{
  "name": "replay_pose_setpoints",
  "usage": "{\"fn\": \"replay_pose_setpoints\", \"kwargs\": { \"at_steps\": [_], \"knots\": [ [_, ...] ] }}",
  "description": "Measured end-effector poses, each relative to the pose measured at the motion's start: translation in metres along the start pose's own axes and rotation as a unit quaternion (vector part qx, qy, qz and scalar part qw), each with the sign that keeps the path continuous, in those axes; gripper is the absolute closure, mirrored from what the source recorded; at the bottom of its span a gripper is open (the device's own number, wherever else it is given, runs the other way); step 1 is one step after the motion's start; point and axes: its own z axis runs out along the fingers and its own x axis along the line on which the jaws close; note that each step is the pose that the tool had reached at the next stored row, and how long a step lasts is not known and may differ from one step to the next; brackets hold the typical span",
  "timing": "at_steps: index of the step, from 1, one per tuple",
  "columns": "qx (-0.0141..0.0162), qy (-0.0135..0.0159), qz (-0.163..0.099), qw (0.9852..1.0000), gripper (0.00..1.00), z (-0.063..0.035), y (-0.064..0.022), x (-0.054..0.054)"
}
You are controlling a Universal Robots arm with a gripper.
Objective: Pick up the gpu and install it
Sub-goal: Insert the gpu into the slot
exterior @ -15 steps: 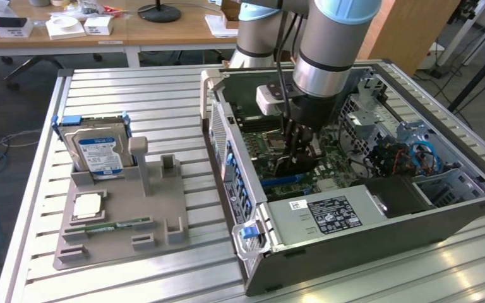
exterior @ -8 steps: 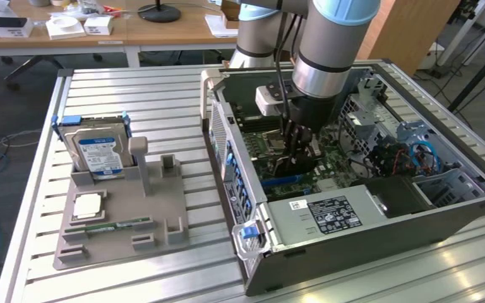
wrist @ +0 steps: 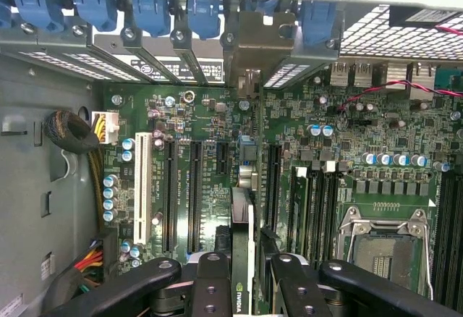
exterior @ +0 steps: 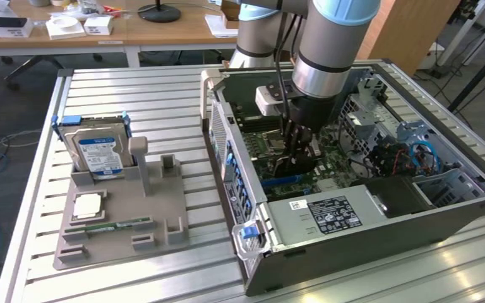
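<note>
Edgewise, NVIDIA-marked gpu (wrist: 239, 294), in end effector (wrist: 244, 262)

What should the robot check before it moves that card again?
1. Claw gripping gpu: ok.
2. Gpu above the motherboard, inside the case: ok.
3. Bracket up against the case's rear slot openings: ok.
4. Red wire off to one side of the gpu: ok.
5. Gpu edge pushed fully into its slot: cannot tell, the card hides it.
</note>
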Motion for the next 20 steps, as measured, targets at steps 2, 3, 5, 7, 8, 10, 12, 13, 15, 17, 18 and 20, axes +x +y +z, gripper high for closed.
{"fn": "replay_pose_setpoints", "kwargs": {
  "at_steps": [2,3,5,7,8,10,12,13,15,17,18,20],
  "knots": [
    [0.0,0.0,0.0,1.0,0.74,0.0,0.0,0.0],
    [0.0001,-0.0002,0.0,1.0,0.74,0.0004,0.0,0.0],
    [0.0,-0.0001,0.0,1.0,0.74,0.0009,0.0,0.0],
    [0.0,0.0001,0.0,1.0,0.74,0.0009,0.0,0.0],
    [0.0,0.0,0.0,1.0,0.74,0.0009,0.0,0.0],
    [0.0,0.0,0.0,1.0,0.74,0.0009,0.0,0.0],
    [0.0001,-0.0002,0.0,1.0,0.74,0.0015,0.0,0.0],
    [0.0,-0.0001,0.0,1.0,0.74,0.0016,0.0001,0.0],
    [0.0,0.0,0.0,1.0,0.74,0.0016,0.0001,0.0],
    [0.0,0.0,0.0,1.0,0.74,0.0015,0.0001,0.0],
    [0.0,0.0,0.0,1.0,0.74,0.0016,0.0001,0.0],
    [0.0,0.0,0.0,1.0,0.74,0.0018,0.0001,0.0]
  ]
}}
